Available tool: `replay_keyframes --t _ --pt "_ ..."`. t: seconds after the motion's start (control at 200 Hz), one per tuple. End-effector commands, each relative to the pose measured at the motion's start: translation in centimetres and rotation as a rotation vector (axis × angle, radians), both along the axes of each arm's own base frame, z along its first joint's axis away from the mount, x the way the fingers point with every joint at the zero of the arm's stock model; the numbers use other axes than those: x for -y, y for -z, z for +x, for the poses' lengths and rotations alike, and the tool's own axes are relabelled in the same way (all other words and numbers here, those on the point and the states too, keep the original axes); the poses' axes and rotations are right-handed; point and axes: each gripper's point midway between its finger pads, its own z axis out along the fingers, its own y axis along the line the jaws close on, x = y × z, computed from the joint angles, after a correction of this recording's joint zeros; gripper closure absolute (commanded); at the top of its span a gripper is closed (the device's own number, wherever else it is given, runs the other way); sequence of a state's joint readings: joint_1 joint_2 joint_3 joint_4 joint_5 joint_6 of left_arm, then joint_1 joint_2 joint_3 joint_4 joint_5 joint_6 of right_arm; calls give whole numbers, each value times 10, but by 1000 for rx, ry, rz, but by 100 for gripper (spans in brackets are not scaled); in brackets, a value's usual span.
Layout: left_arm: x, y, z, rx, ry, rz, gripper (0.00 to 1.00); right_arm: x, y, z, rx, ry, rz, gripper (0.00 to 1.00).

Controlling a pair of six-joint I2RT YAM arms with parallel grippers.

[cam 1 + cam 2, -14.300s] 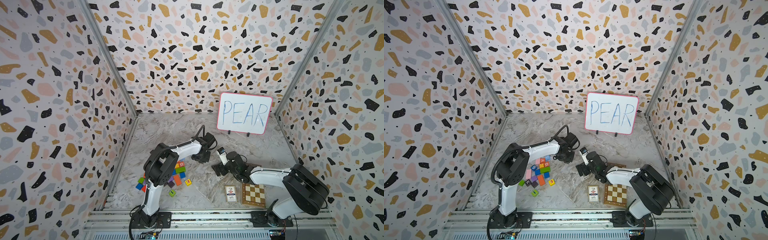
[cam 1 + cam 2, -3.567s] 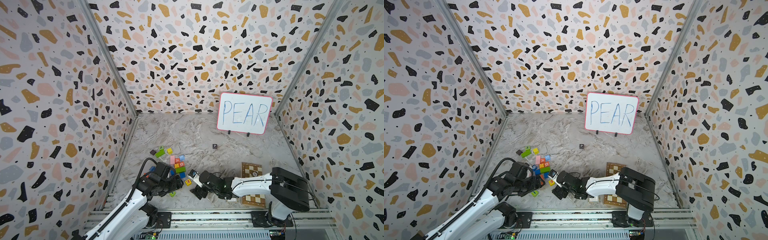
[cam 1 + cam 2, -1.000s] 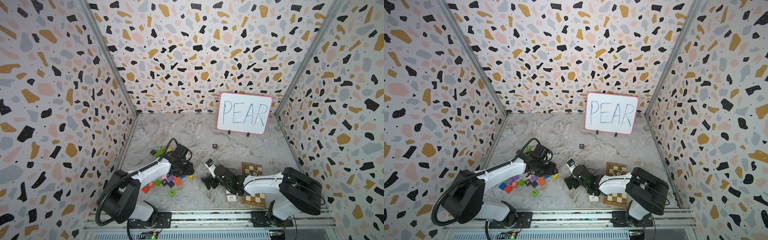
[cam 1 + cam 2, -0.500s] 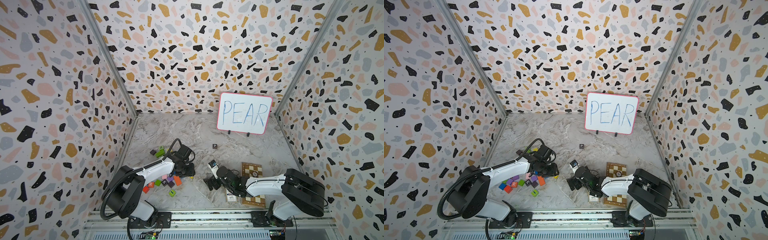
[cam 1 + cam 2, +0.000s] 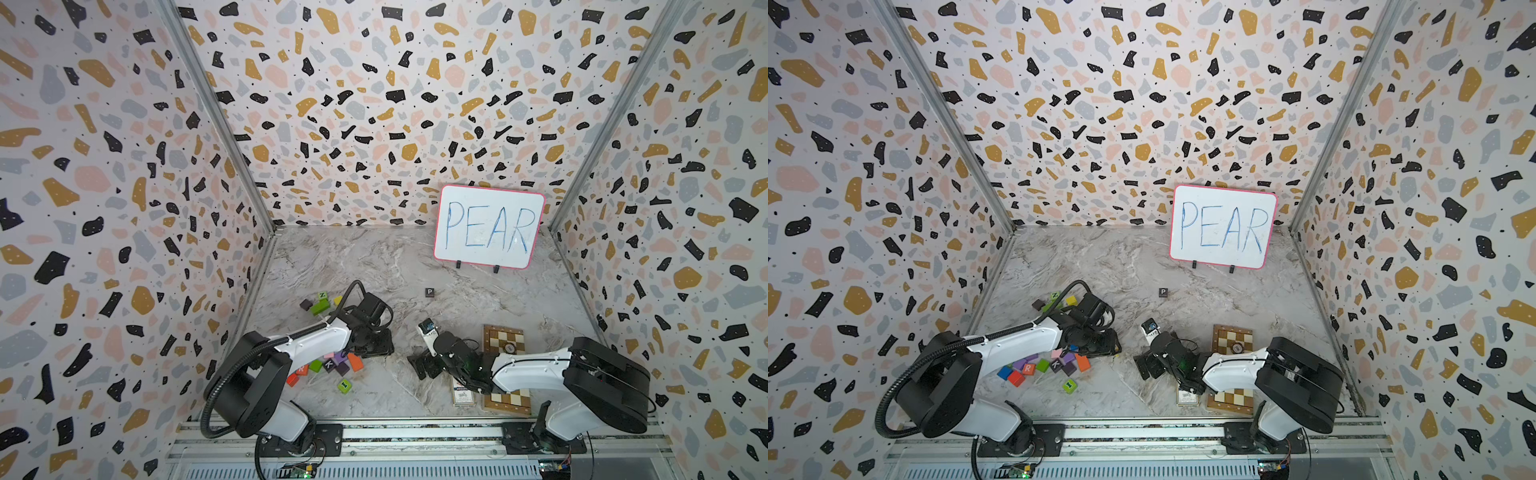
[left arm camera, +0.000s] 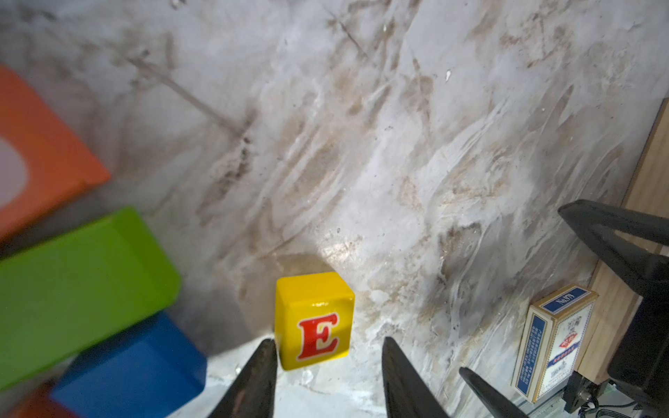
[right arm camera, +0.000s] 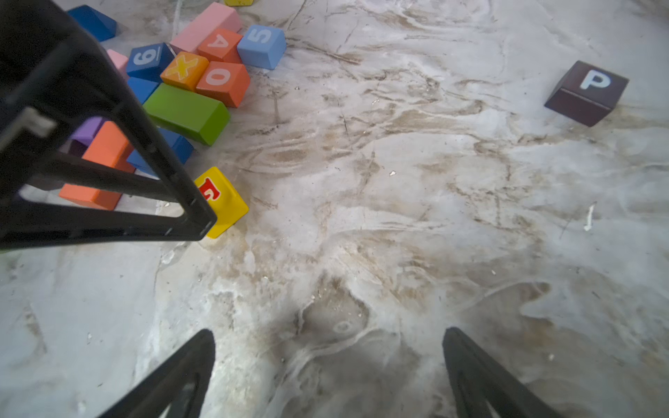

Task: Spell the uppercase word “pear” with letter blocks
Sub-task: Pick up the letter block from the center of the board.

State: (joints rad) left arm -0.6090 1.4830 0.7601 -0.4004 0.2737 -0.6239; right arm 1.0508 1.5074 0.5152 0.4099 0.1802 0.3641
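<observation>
The left gripper (image 6: 327,342) straddles the yellow painted cube with red E (image 6: 314,318) at the right edge of the pile of coloured blocks (image 7: 188,83). One finger (image 6: 260,362) touches it and a gap shows beside the other, so I cannot tell whether it pinches. The right gripper (image 7: 327,336) hovers spread wide and empty. The black P cube (image 7: 586,92) stands farther back, likely starting the word.

Close wrist views share the E block (image 6: 313,322).

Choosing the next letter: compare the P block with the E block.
The P block is dark with a pale letter; the E block is yellow with a red one. P stands alone, untouched; E sits between the fingers of the left gripper. Both are small cubes.
</observation>
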Motion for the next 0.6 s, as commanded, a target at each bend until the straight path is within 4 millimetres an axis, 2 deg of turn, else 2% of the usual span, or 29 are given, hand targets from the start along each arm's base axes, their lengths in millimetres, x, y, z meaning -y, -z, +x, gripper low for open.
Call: replay_keyframes --t 0.0,0.18,0.28,0.421,0.596 --pt "2 -1 -2 1 -10 -19 53 0 -7 5 -15 44 7 0" --pt "-13 -11 -7 31 -63 9 51 -1 -9 11 -166 207 17 5" --pt "-25 -20 -7 51 -104 19 49 -10 -6 9 -293 306 27 13" --pt "-45 -30 -6 64 -167 14 47 -37 -4 3 -434 382 4 17" --pt "-69 -37 -6 71 -228 28 43 -70 -17 1 -479 388 18 18"
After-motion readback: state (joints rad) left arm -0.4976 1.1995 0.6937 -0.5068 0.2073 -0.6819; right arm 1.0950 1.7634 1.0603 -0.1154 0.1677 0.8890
